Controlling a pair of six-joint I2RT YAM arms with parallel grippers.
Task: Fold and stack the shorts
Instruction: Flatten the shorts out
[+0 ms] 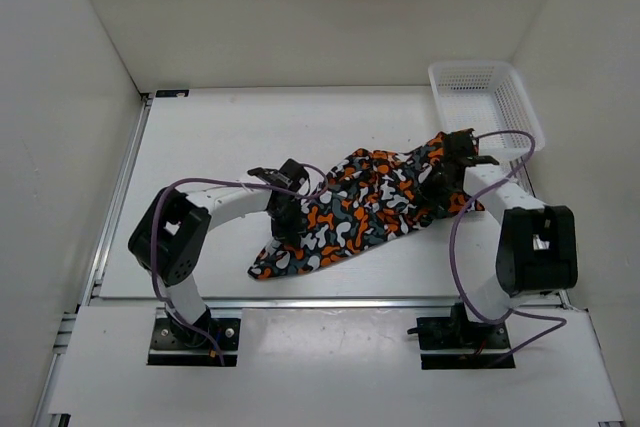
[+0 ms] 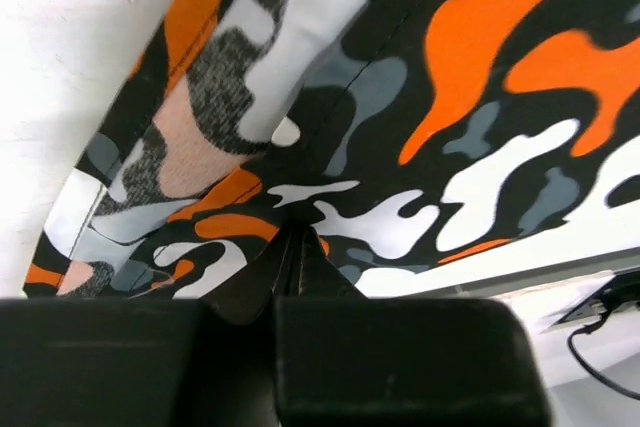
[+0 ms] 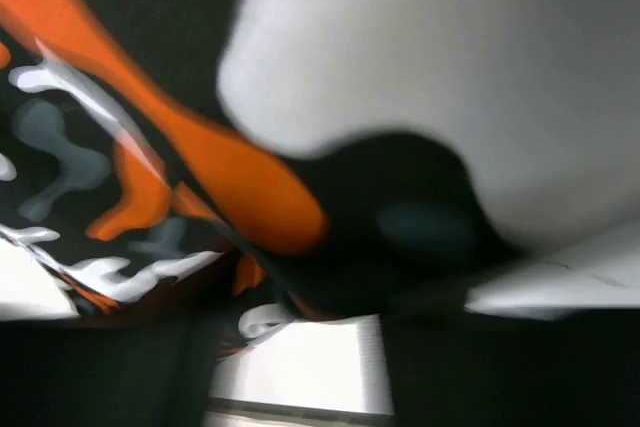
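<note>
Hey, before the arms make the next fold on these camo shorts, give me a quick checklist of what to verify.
1. Left claw gripping the shorts: ok, shut on a pinch of cloth.
2. Right claw gripping the shorts: cannot tell, its wrist view is blurred.
3. Shorts lying flat: not ok, wrinkled and bunched between the arms.
4. Shorts wholly on the table: not ok, the right end is raised.
5. Shorts apart from the basket: cannot tell, the right arm covers that corner.

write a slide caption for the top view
Left claw and right claw at opposite ends of camouflage shorts; basket beyond.
</note>
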